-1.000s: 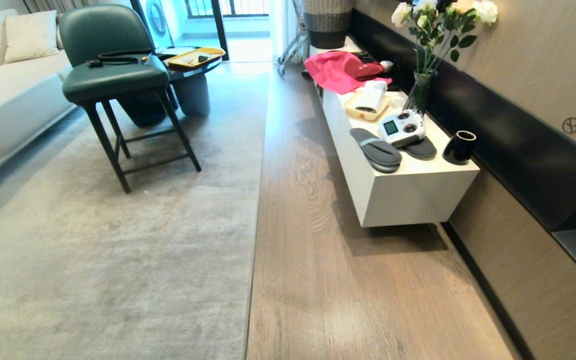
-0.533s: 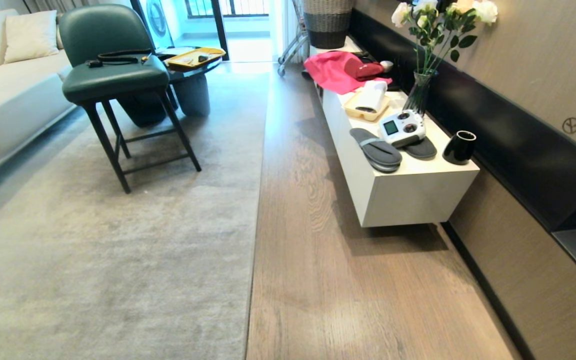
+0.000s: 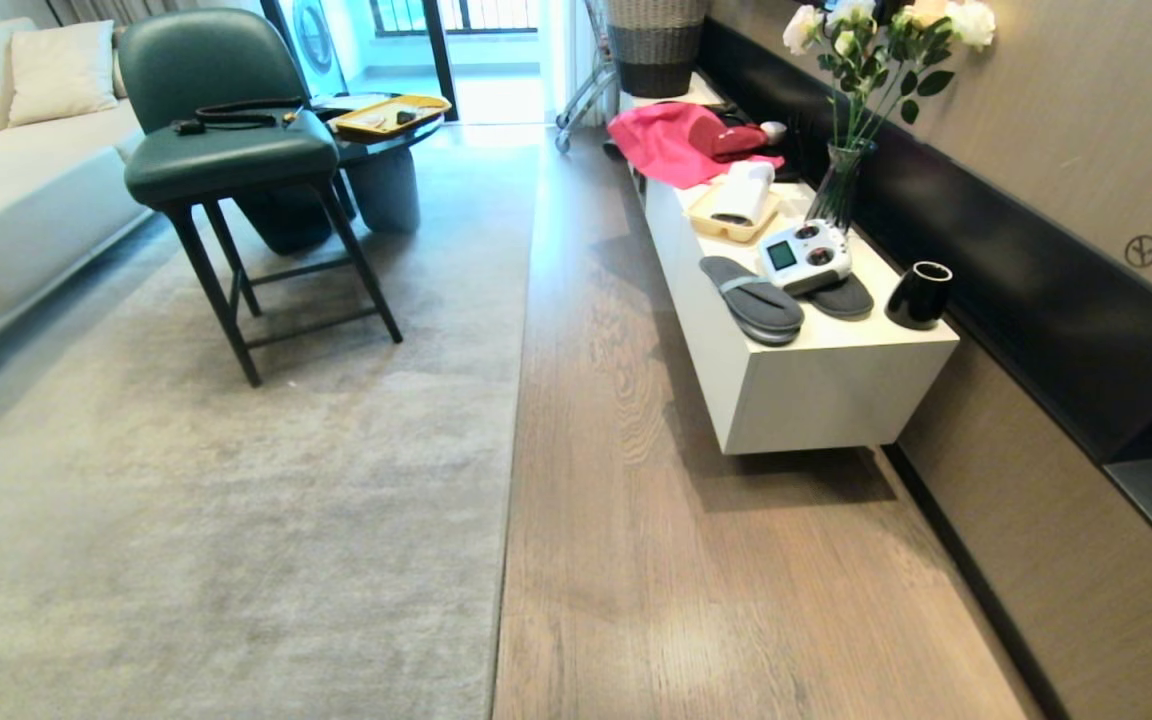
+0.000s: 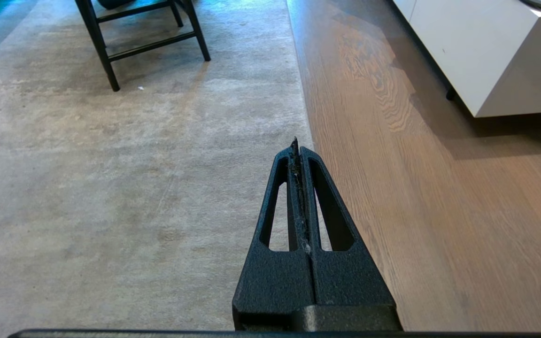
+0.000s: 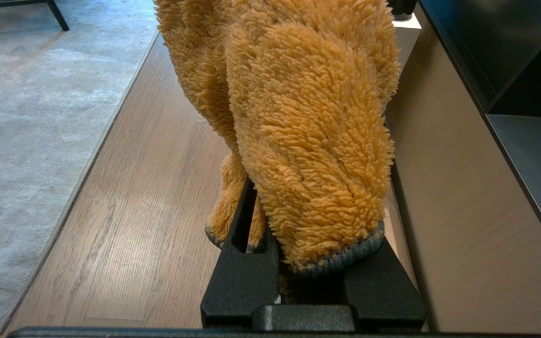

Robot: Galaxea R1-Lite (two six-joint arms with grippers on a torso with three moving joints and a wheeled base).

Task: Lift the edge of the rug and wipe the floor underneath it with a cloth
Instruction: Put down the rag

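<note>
Above the bare floor beside the white cabinet, your right gripper pinches the cloth, draped over its fingers and ready for wiping. Your left gripper, fingers pressed together and empty, hovers over the rug edge, which lies flat, well placed to lift it.
</note>
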